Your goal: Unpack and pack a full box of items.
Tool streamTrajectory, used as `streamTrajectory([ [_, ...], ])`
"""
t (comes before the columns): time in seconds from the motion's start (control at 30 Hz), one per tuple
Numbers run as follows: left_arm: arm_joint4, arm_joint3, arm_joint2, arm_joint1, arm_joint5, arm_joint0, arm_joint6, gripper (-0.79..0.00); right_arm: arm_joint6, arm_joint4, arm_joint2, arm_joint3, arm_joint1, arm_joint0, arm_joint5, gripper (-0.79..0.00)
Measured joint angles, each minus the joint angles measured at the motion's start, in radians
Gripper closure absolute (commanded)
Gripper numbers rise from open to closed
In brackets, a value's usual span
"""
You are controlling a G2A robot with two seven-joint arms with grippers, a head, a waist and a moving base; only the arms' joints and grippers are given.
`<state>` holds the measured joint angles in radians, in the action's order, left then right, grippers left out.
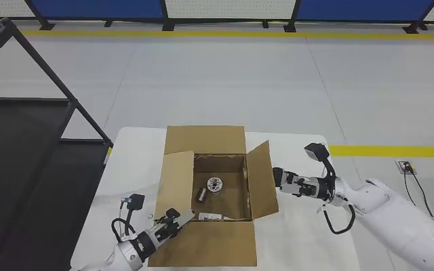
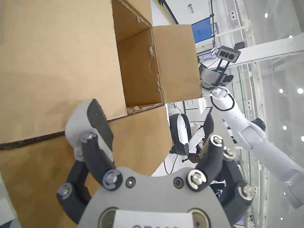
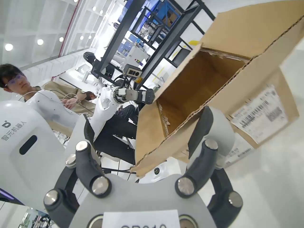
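Since all four flaps of the box are open, the right one standing raised at an angle, I judge the opening step done and the unpacking barely begun. Three items lie on the box floor: a round pale piece near the middle, a small dark piece just beside it, and a white tube lying along the near wall. I hold none of them.

My left gripper sits at the box's near left corner, close to the tube. Its fingers are spread, with the cardboard edge reaching between them but not pinched. My right gripper hangs just outside the right flap. It is spread as well, the flap's corner lying between its fingers without any squeeze that I can see.

By my reckoning nearly everything is left: lifting each item out onto the tabletop, then putting them all back. Whether the flaps must be closed again I cannot tell.
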<state>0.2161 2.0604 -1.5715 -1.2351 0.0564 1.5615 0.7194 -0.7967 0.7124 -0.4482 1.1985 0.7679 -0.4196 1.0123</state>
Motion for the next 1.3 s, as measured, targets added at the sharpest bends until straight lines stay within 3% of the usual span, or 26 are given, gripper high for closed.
streamTrajectory([
  [0.23, -0.014, -0.012, 0.003, 0.005, -0.004, 0.001, -0.014, -0.785, -0.011, -0.09, 0.018, 0.015, 0.081, 0.013, 0.0, -0.785],
  [0.57, -0.067, -0.058, 0.001, 0.01, -0.054, -0.02, -0.034, -0.785, -0.011, -0.111, 0.095, -0.149, 0.27, 0.072, 0.0, -0.785],
  [0.8, -0.121, -0.076, -0.016, 0.014, -0.065, -0.024, -0.045, -0.785, -0.011, -0.135, 0.114, -0.269, 0.367, 0.08, 0.0, -0.785],
  [1.3, -0.112, -0.095, 0.005, 0.02, -0.141, -0.056, -0.102, -0.785, -0.011, -0.28, 0.062, -0.403, 0.473, 0.08, 0.0, -0.785],
])
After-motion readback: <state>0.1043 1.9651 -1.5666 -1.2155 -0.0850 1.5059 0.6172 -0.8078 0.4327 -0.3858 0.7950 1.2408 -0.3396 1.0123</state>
